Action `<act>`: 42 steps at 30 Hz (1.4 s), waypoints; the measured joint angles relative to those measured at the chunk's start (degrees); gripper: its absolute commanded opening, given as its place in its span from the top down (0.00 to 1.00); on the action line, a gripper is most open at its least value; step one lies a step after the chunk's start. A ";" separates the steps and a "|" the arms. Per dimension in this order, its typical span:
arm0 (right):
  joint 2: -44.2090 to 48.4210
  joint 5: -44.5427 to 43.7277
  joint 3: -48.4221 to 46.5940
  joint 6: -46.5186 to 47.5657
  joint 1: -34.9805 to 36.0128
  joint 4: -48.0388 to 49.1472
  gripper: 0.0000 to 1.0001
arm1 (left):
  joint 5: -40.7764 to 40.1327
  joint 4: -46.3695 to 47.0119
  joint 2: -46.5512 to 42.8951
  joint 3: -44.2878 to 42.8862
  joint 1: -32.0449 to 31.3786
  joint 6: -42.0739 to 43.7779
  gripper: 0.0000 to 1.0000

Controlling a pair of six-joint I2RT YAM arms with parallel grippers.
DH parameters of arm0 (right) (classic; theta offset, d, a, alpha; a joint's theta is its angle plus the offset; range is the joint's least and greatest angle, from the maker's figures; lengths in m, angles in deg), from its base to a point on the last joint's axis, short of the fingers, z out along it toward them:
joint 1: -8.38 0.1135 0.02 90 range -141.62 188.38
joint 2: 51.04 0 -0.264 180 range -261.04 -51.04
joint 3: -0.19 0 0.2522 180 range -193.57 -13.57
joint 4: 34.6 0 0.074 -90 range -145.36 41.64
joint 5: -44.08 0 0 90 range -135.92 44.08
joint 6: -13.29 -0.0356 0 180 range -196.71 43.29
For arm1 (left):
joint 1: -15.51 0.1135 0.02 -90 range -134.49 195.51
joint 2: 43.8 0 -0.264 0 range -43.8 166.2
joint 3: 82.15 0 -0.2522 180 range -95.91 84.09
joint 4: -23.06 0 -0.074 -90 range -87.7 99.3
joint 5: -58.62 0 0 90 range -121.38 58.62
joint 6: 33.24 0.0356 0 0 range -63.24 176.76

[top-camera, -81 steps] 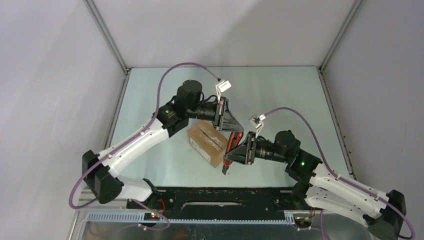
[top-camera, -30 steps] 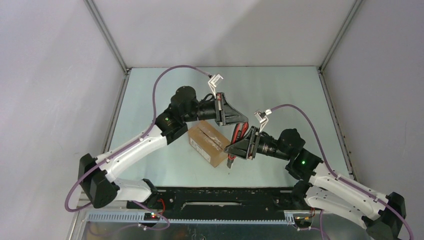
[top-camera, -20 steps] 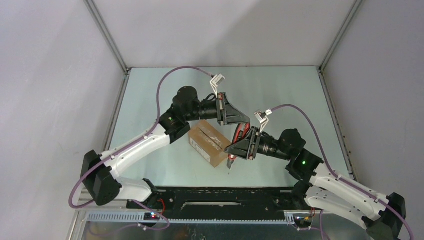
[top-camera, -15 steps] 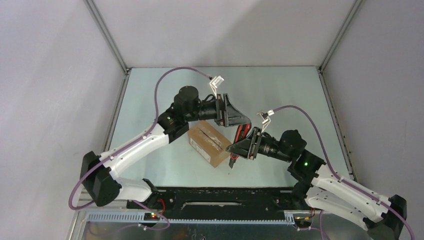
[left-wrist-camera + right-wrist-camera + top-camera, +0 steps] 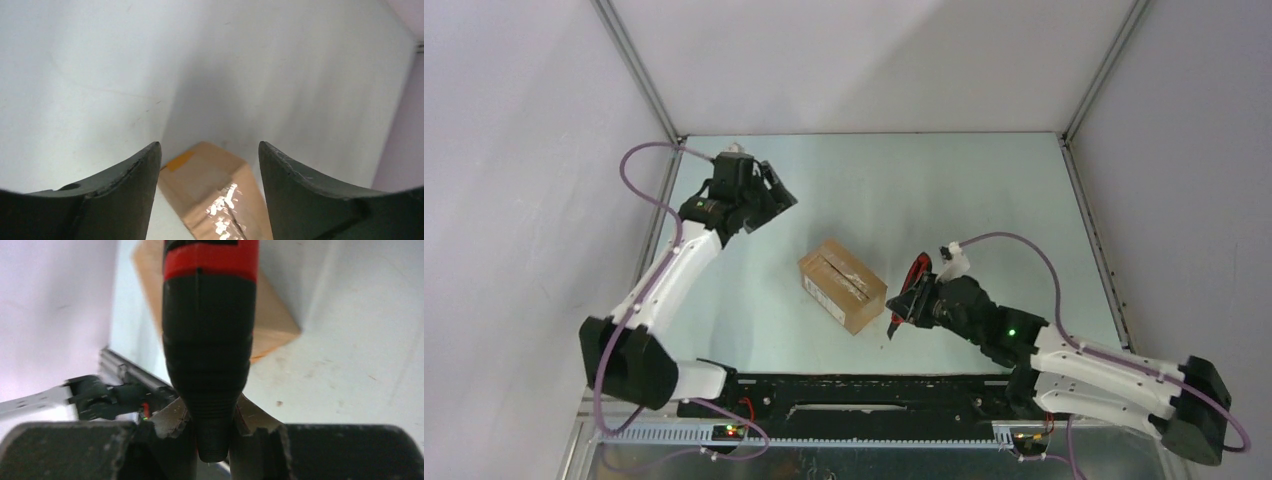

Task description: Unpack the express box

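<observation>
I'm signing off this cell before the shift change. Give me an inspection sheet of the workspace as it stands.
Surface: pale green table, faint scuffs.
Job's things: express box lies near the middle, flaps shut, taped seam on top, touched by neither gripper.
Clutter: nothing seen.
Grippers: left gripper open and empty, at the far left, away from the box; right gripper shut on a red-and-black utility knife, just right of the box.
Cables: a purple cable loops off the left arm and another off the right arm; neither crosses the box.
Surroundings: grey walls, metal frame posts at the back corners.
</observation>
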 measured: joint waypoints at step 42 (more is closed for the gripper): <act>-15.19 -3.58 5.90 8.72 -13.29 17.57 1.00 | -12.20 -4.68 -12.83 28.41 -20.26 -14.25 0.01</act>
